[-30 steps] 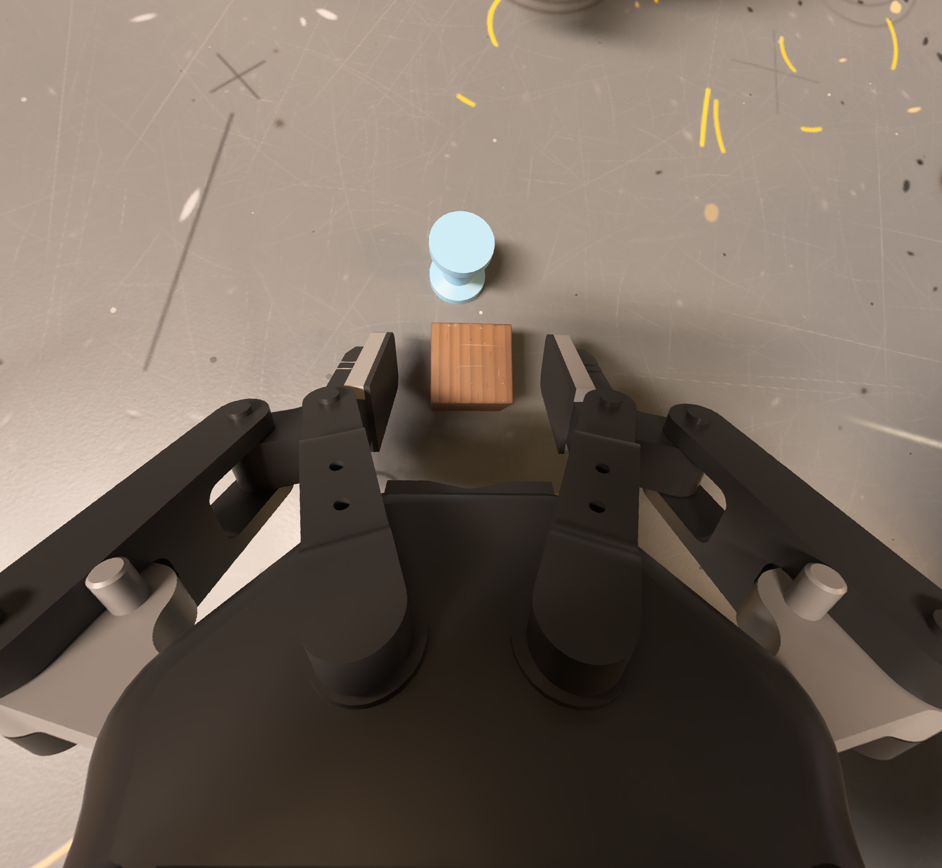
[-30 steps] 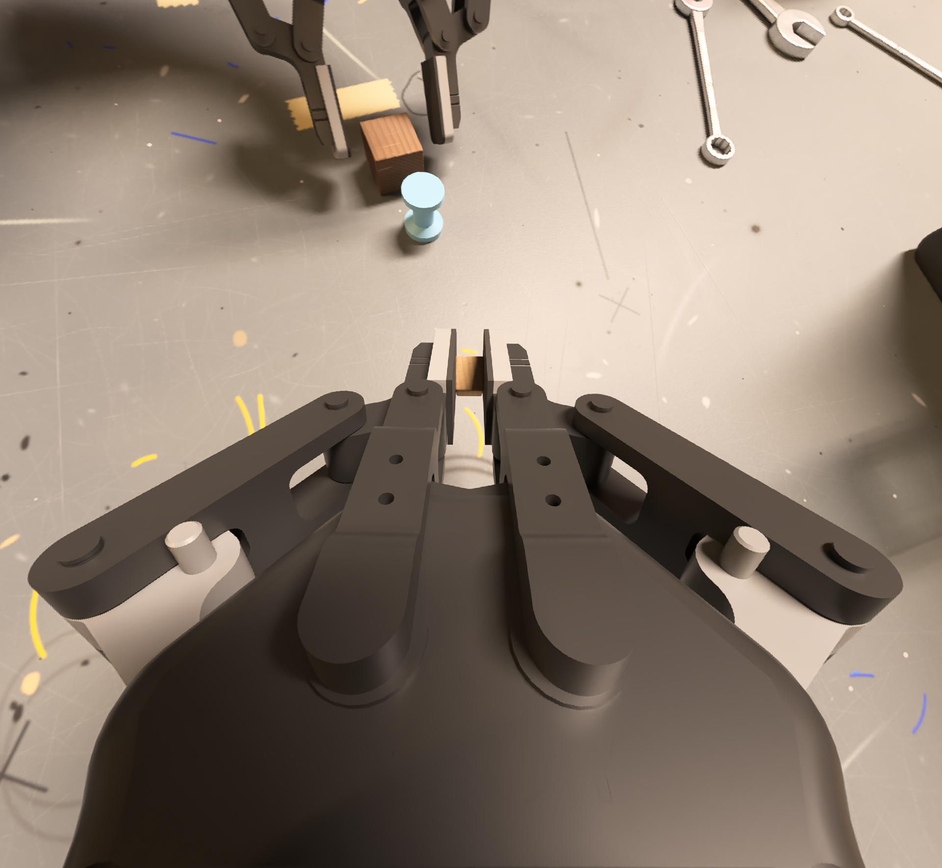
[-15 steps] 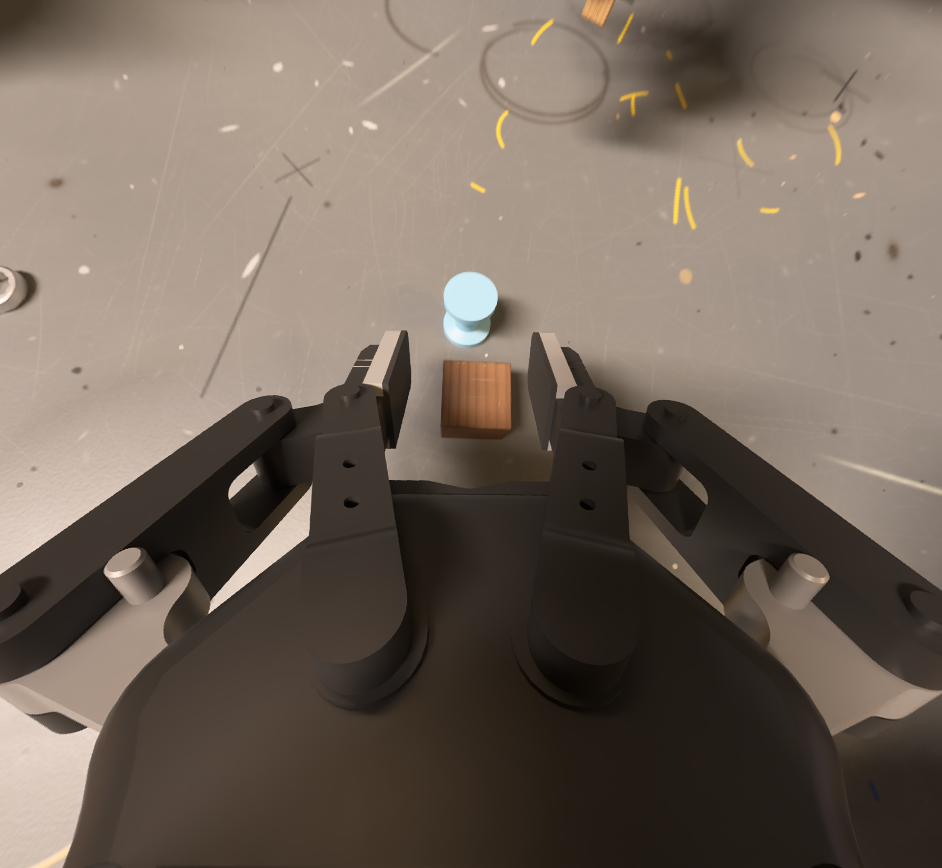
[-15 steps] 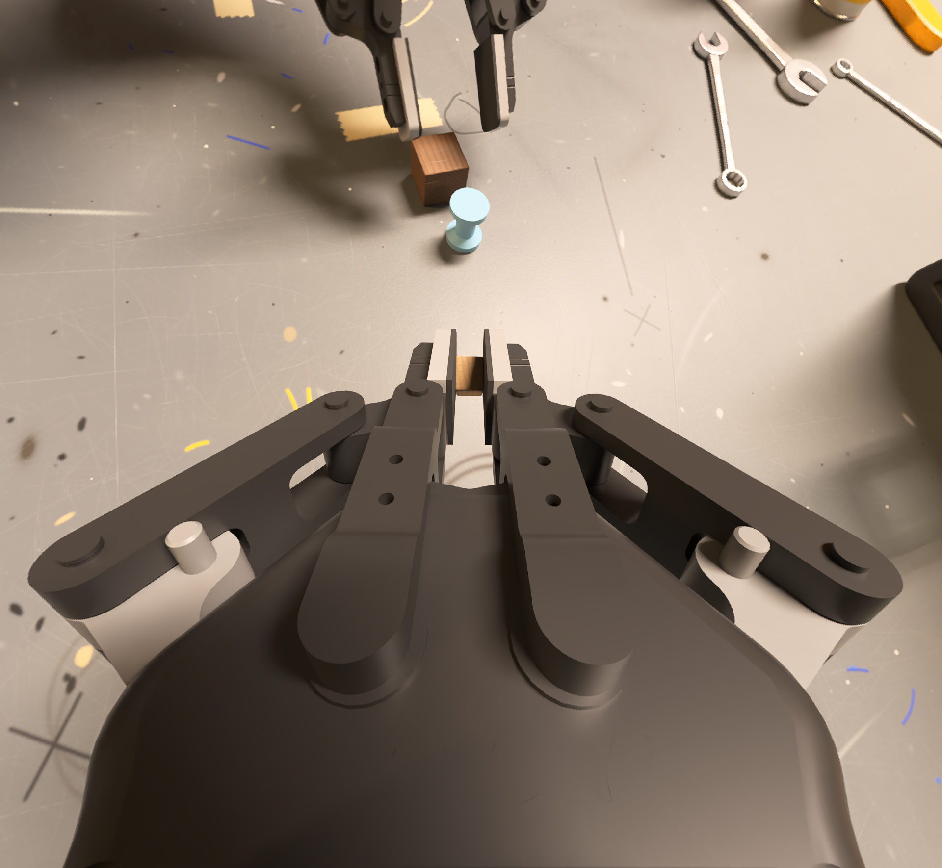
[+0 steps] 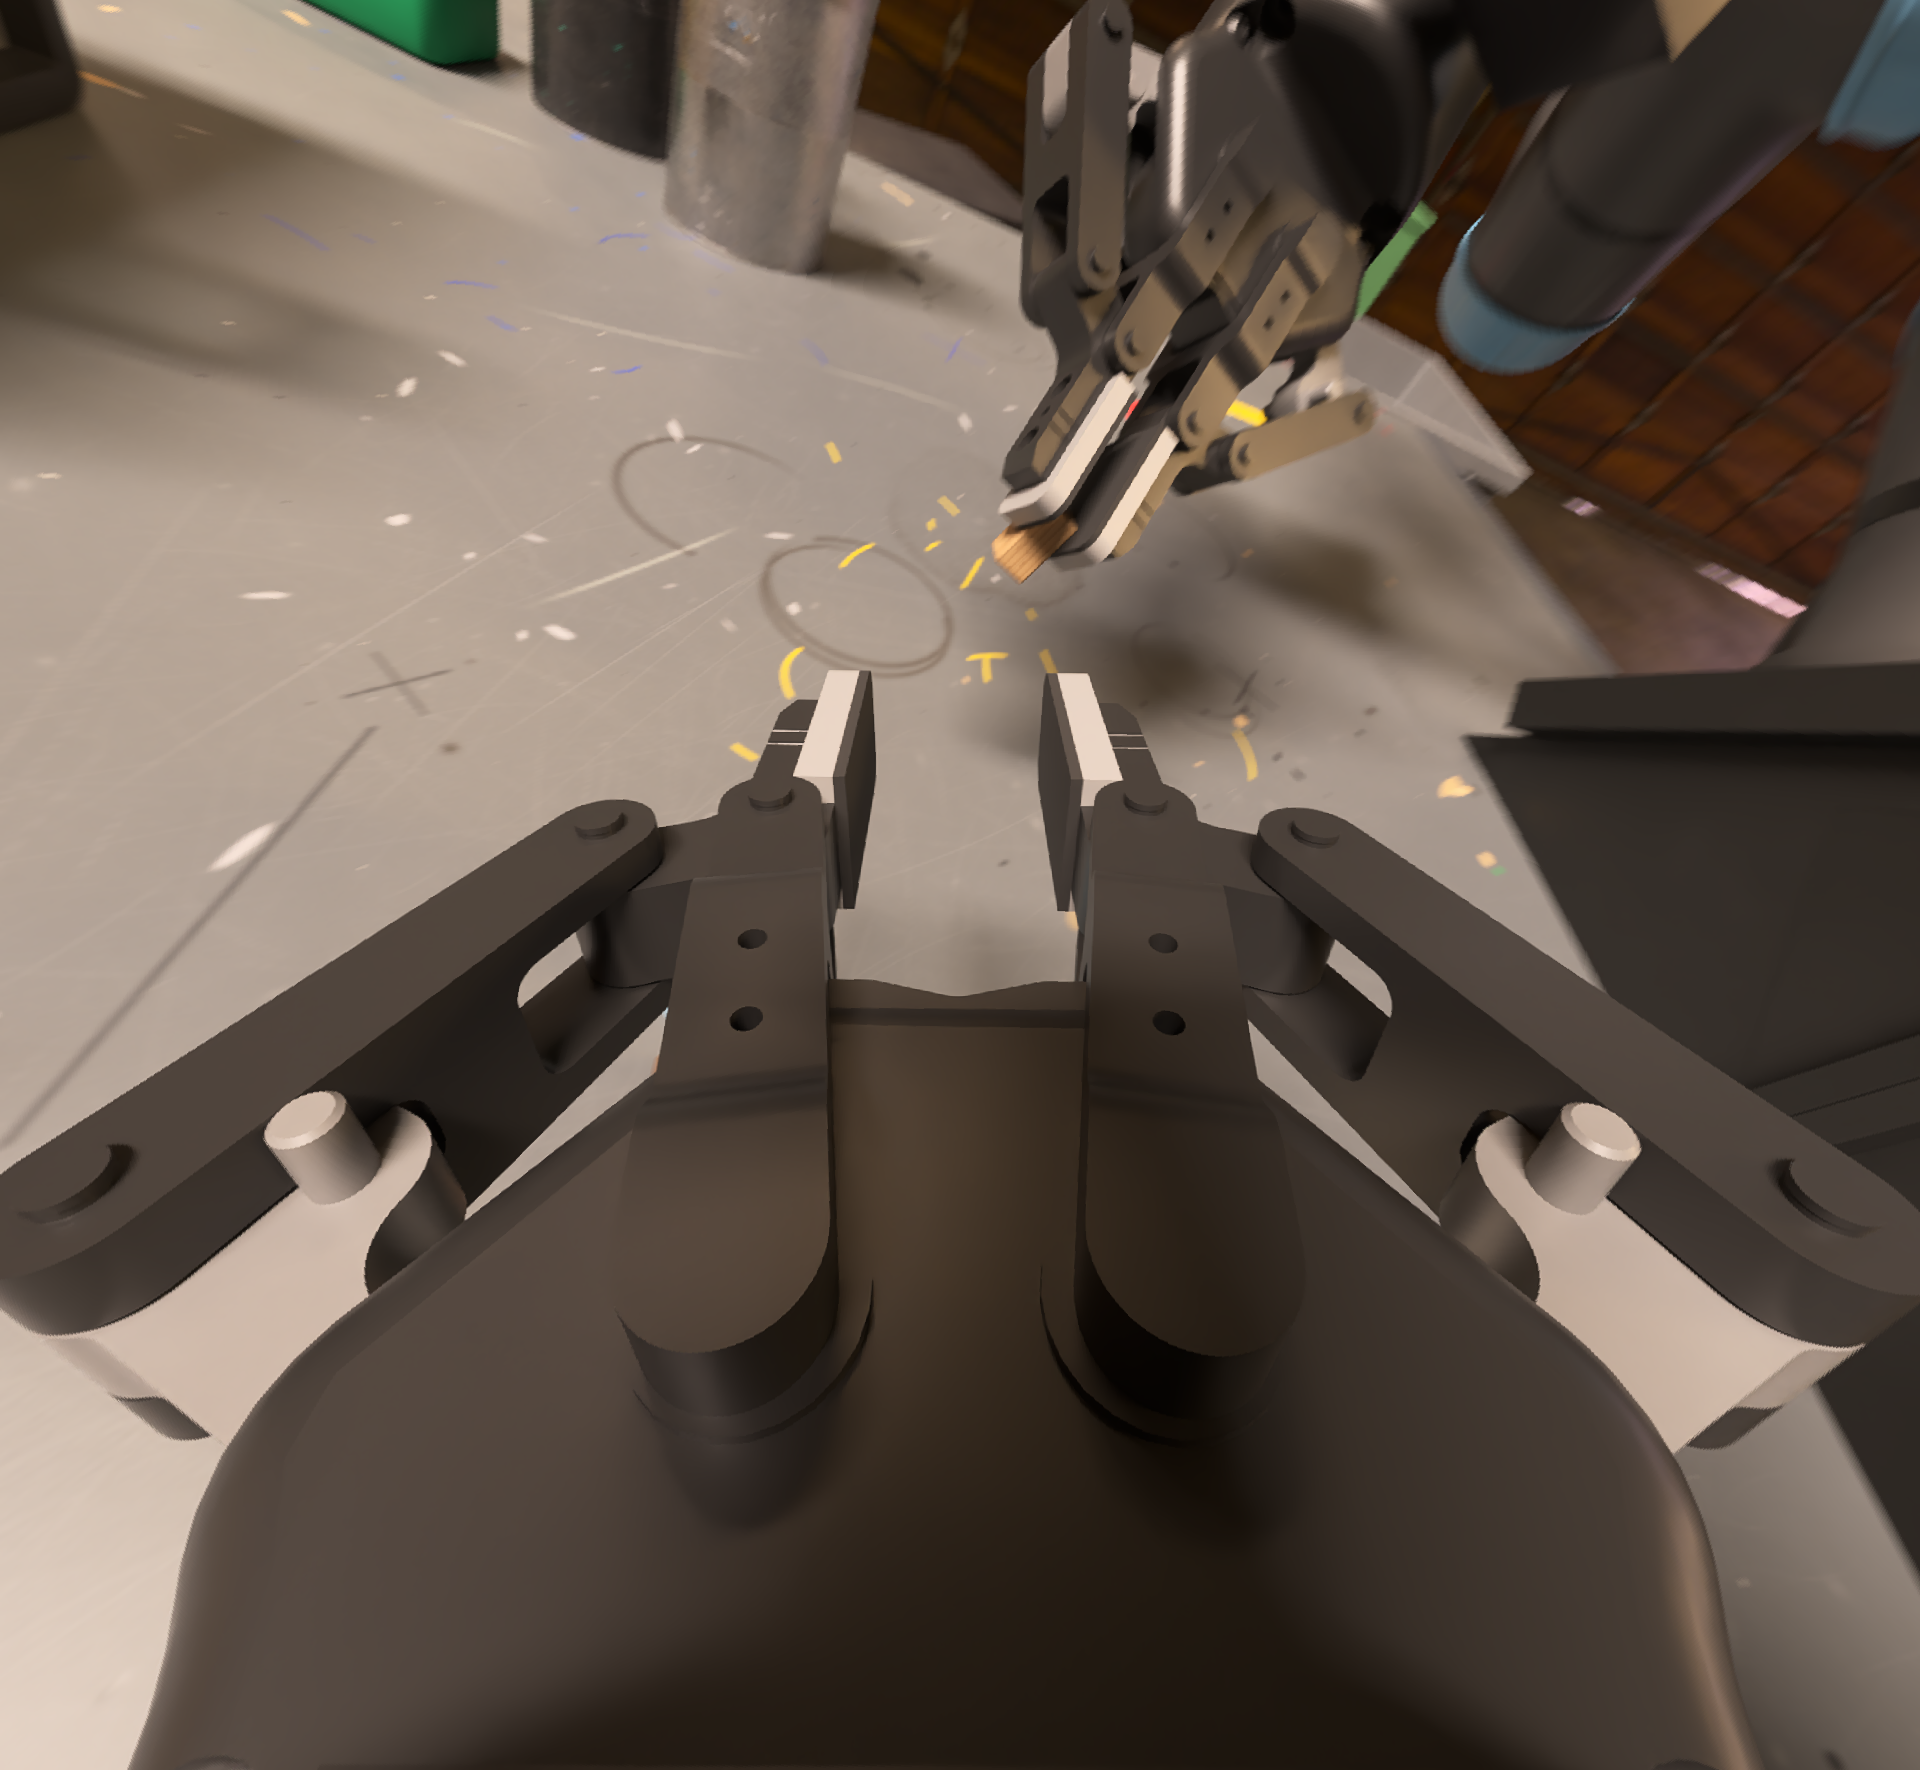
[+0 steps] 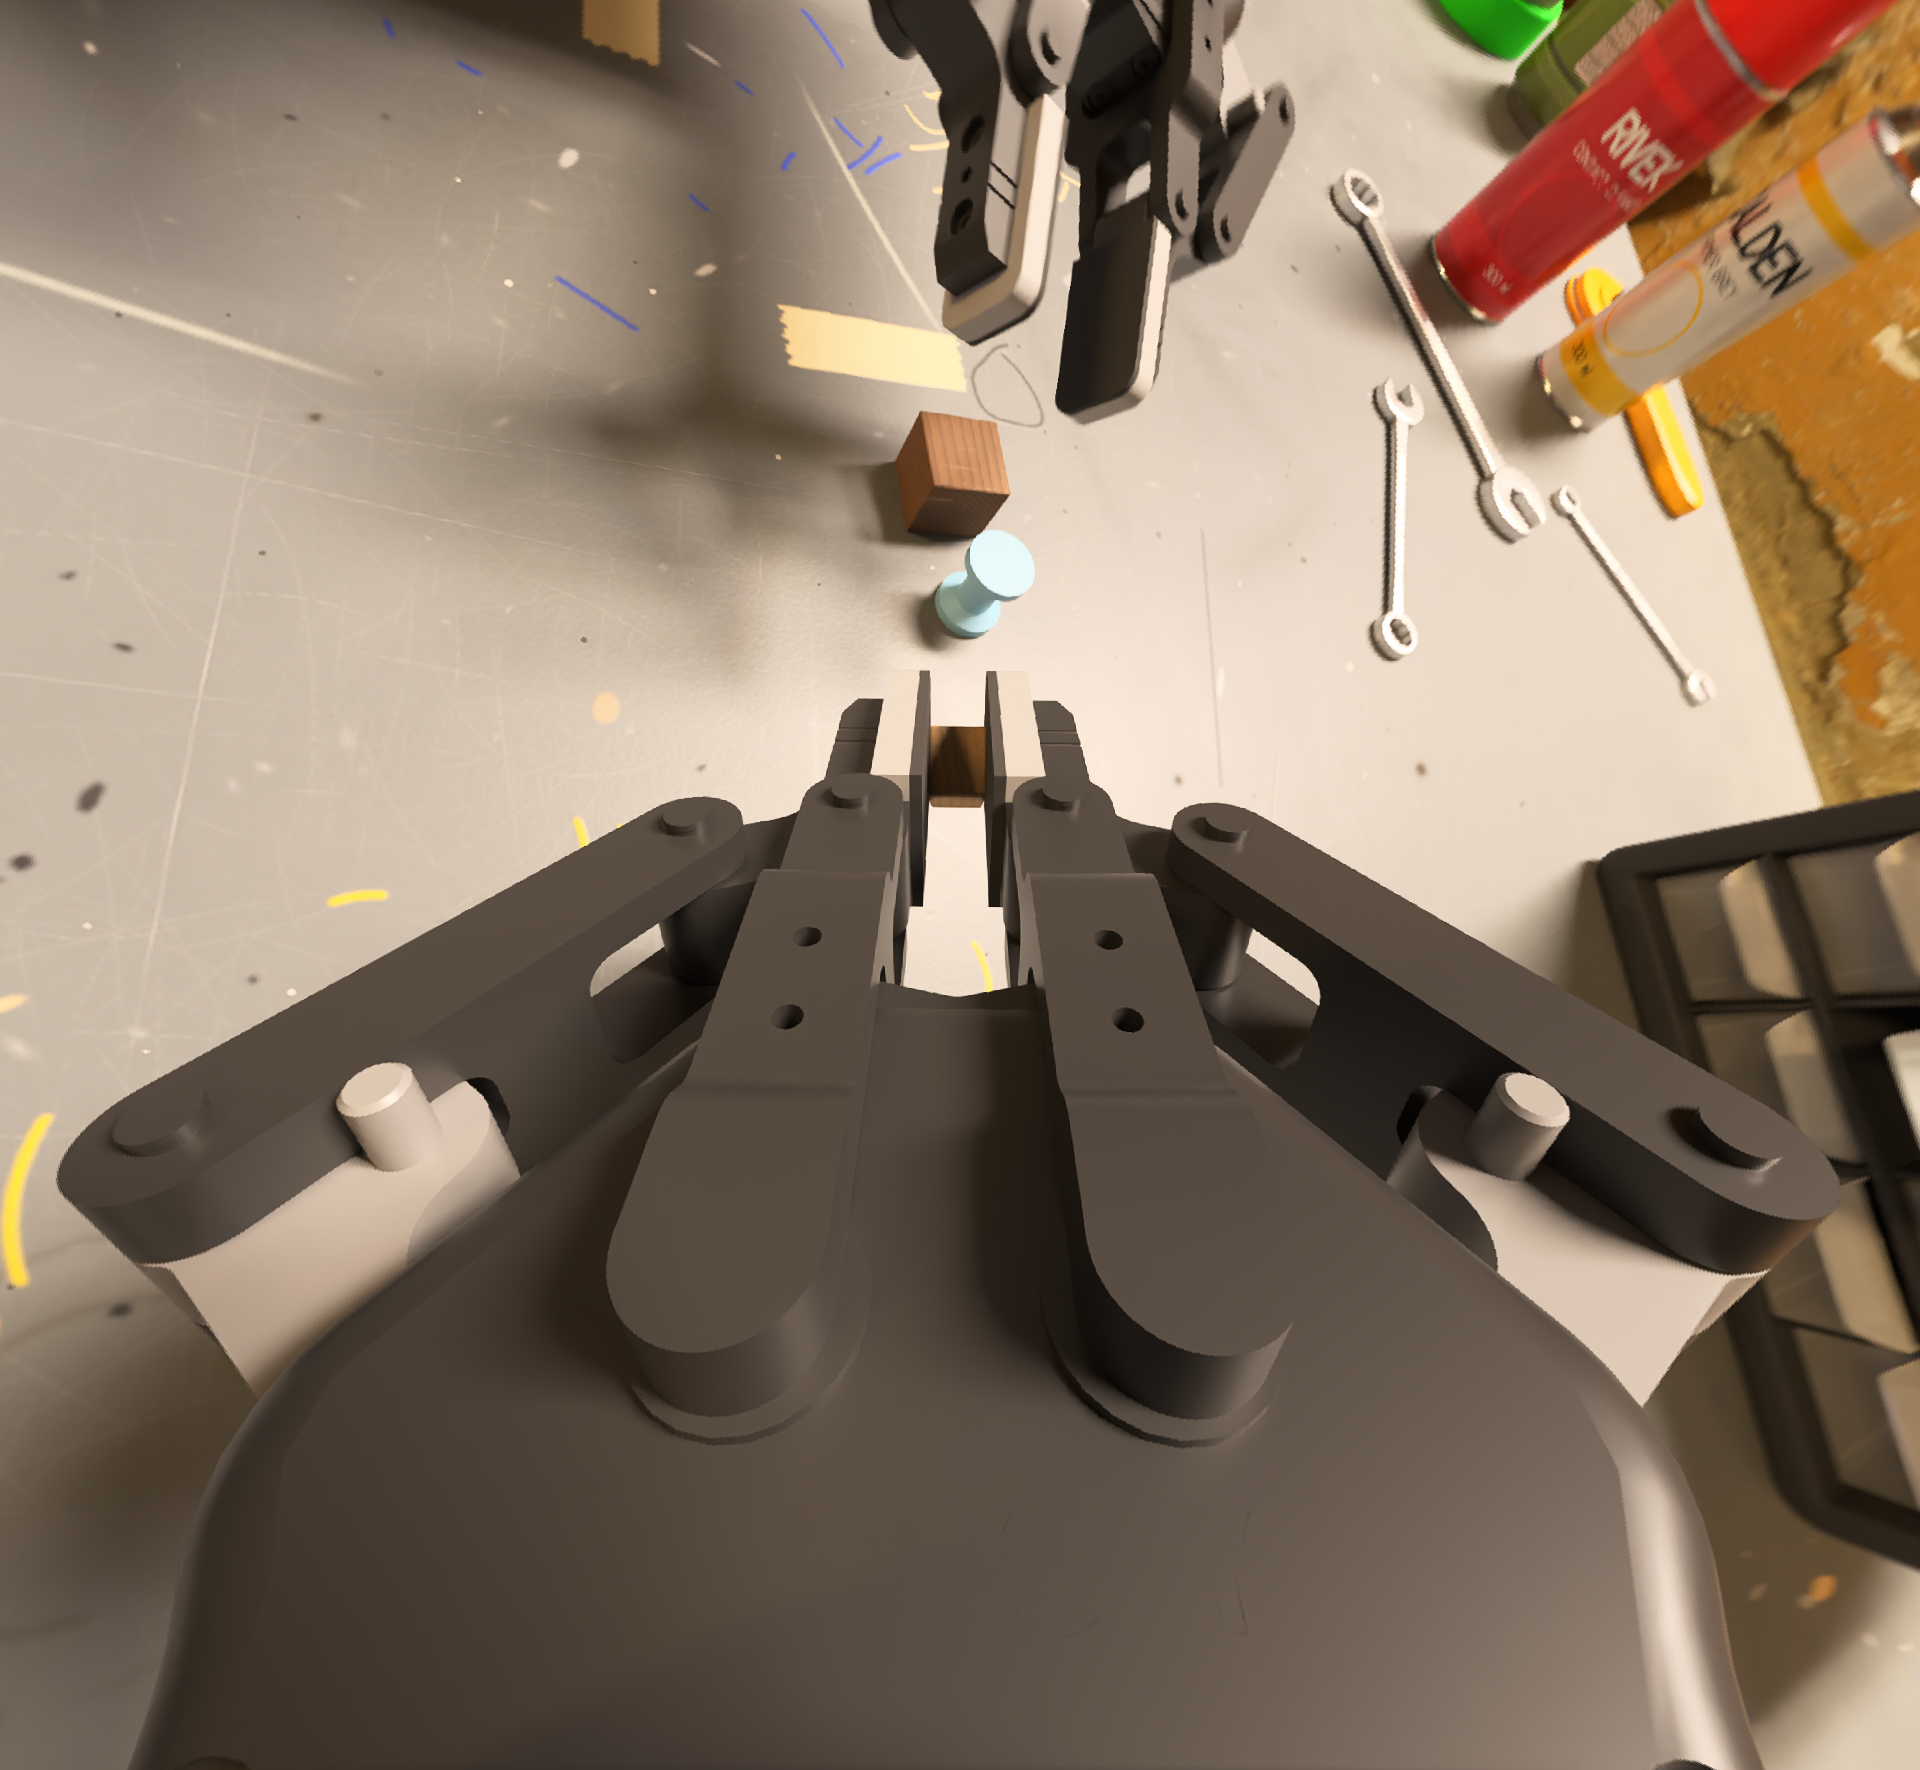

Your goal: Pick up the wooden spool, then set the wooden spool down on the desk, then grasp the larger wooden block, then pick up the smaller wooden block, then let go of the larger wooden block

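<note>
Left gripper (image 5: 956, 733) parted, empty, raised above the desk (image 6: 312, 577). Right gripper (image 6: 956, 733) clamped on small block (image 6: 956, 762), held off the desk. Big block (image 6: 951, 473) resting on desk below the left gripper, free. Pale blue spool (image 6: 982, 584) upright just beside it. Wrenches (image 6: 1439, 370) farther right.

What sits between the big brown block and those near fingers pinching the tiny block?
In the right wrist view, the pale blue spool stands between the larger wooden block and the right gripper.
</note>
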Action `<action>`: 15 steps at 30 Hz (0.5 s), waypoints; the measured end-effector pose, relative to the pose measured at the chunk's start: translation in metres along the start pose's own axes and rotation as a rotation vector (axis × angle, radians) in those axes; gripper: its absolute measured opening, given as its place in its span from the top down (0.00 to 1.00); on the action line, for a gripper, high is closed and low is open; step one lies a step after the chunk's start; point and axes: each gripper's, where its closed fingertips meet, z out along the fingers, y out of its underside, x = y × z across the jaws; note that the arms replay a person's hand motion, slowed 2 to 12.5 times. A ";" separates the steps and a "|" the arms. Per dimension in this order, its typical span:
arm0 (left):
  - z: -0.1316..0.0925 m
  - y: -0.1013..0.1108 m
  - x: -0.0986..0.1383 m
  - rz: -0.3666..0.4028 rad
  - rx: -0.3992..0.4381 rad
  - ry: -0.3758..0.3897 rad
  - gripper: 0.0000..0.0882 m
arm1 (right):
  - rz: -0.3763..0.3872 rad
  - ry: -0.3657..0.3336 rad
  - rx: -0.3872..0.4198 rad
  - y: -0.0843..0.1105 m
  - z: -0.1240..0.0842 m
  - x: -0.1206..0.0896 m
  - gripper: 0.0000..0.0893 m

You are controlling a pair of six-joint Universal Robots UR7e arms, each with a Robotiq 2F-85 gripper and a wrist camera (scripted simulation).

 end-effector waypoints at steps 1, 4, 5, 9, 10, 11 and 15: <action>0.002 -0.003 0.004 -0.024 0.018 0.029 0.69 | -0.026 0.002 -0.001 -0.003 0.000 0.000 0.90; 0.007 -0.008 0.013 -0.098 0.050 0.109 0.75 | -0.097 0.005 -0.006 -0.010 0.000 0.000 0.90; 0.009 -0.009 0.015 -0.121 0.054 0.129 0.77 | -0.118 0.003 -0.008 -0.013 0.000 0.000 0.90; 0.016 -0.010 0.021 -0.202 0.054 0.192 0.81 | -0.198 -0.014 -0.011 -0.024 0.001 -0.002 0.90; 0.018 -0.010 0.023 -0.216 0.051 0.206 0.81 | -0.216 -0.020 -0.012 -0.027 0.001 -0.003 0.90; 0.019 -0.010 0.025 -0.226 0.049 0.221 0.82 | -0.234 -0.025 -0.013 -0.030 0.001 -0.004 0.90; 0.025 -0.010 0.032 -0.254 0.041 0.270 0.83 | -0.302 -0.046 -0.026 -0.039 0.001 -0.009 0.90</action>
